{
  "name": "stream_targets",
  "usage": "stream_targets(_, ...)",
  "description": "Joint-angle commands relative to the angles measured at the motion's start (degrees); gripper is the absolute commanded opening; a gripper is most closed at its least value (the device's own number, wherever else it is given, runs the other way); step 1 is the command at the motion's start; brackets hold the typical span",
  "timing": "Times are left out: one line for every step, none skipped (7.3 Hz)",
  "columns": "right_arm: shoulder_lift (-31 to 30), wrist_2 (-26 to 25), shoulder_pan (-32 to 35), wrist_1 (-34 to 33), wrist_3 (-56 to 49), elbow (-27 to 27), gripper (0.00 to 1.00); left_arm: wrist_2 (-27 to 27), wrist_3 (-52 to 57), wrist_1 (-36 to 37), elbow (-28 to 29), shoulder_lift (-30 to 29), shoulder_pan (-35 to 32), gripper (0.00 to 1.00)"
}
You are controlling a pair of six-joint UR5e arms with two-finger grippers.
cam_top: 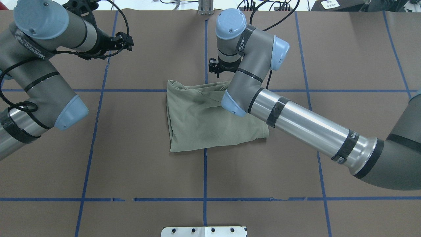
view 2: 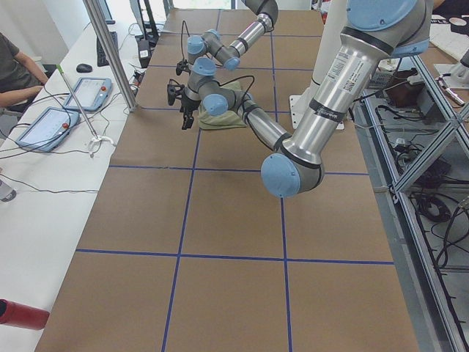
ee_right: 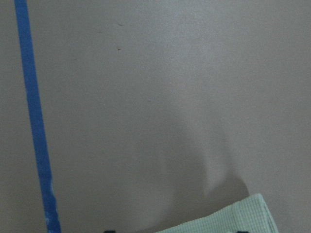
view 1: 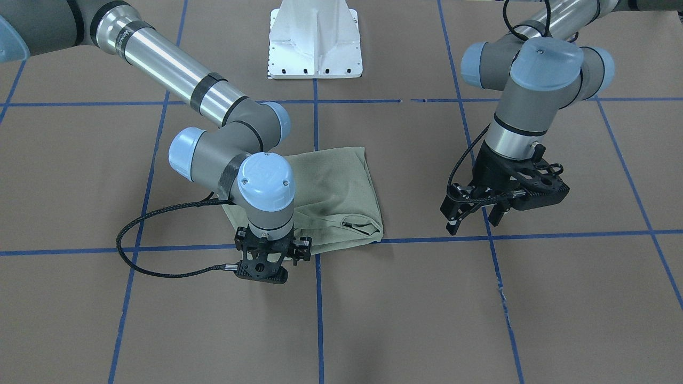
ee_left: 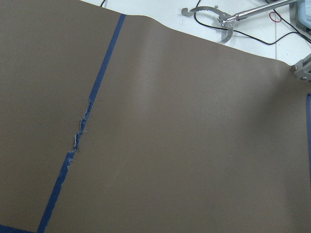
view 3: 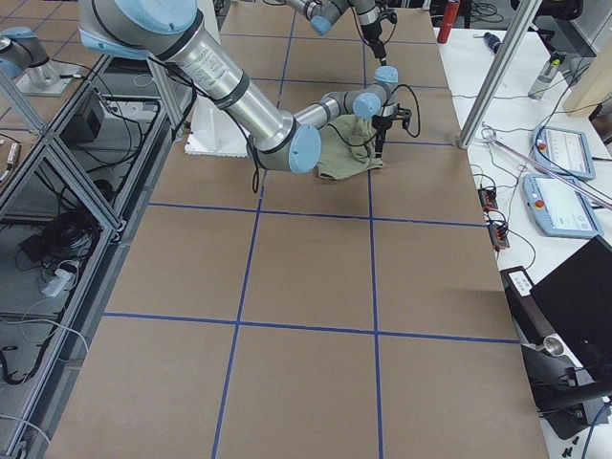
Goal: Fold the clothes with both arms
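Right pincer (view 1: 264,273) pointing down at shirt (view 1: 331,186) edge, grip unclear, left pincer (view 1: 475,223) spread, tilted

Grey-silver tubular left arm (view 1: 525,106) and right arm (view 1: 171,68), pale blue joint caps (view 1: 265,181), black bands (view 1: 207,88), braided black cables (view 1: 119,237).

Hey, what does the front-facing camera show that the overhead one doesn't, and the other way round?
Clearer in the front-facing view: the left hand, open, off the shirt; the right hand low at the shirt's edge. Overhead only: the shirt's whole edge nearest the white pedestal. Both: the folded green shirt and the blue tape grid on the table.
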Motion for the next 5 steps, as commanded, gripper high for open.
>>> stream_targets(-0.81,0.86,-0.11,-1.98,0.21,1.69,0.71,0.00,0.09,0.00,-0.06,0.00,-0.01,0.99)
stream_targets(-0.98,0.87,-0.11,-5.04,0.13,4.05,0.20,0.00,0.10,0.00,-0.06,0.00,-0.01,0.99)
stream_targets(-0.90,0.78,-0.11,-5.59,0.39,4.68,0.00,0.00,0.10,0.00,0.03,0.00,-0.01,0.99)
stream_targets(-2.99,0.43,-0.11,-5.42,0.39,7.47,0.00,-0.09,0.01,0.00,0.03,0.00,-0.01,0.99)
stream_targets(-5.53,0.34,-0.11,-5.42,0.39,10.37,0.00,-0.09,-0.17,0.00,0.03,-0.17,-0.01,0.99)
